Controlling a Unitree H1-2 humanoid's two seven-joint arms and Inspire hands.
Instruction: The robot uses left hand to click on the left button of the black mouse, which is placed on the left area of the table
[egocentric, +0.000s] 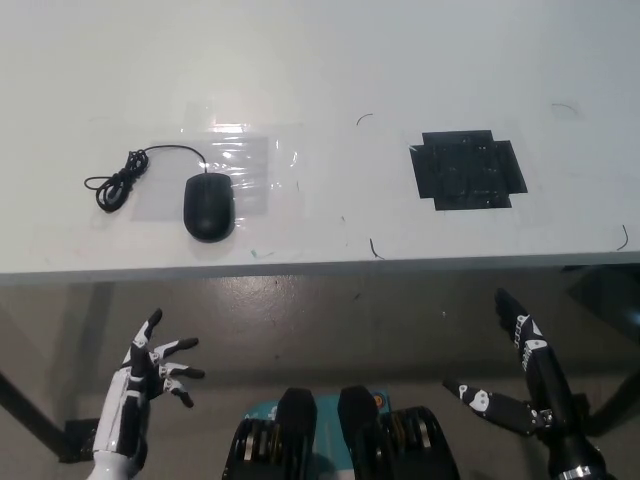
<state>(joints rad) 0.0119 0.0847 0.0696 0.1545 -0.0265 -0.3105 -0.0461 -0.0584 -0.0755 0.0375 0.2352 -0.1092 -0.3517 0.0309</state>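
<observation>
- The white left hand (150, 375) is hanging below the table's near edge with its fingers spread and holding nothing, so the reach toward the click is, by my reading, not yet begun.
- The black right hand (520, 345) is resting low on the other side, fingers apart and empty, well clear of the work.
- The table (330, 60) edge is lying between the left hand and its target; the hand is needing to rise over it first.
- The mouse (209, 205) is sitting up and slightly right of the left hand, just past that edge, its buttons on the far end.
- Its cable (122, 180) is lying coiled on the mouse's left, leaving the near approach open.
- A black patch (467, 170) is lying far to the right, well apart.
</observation>
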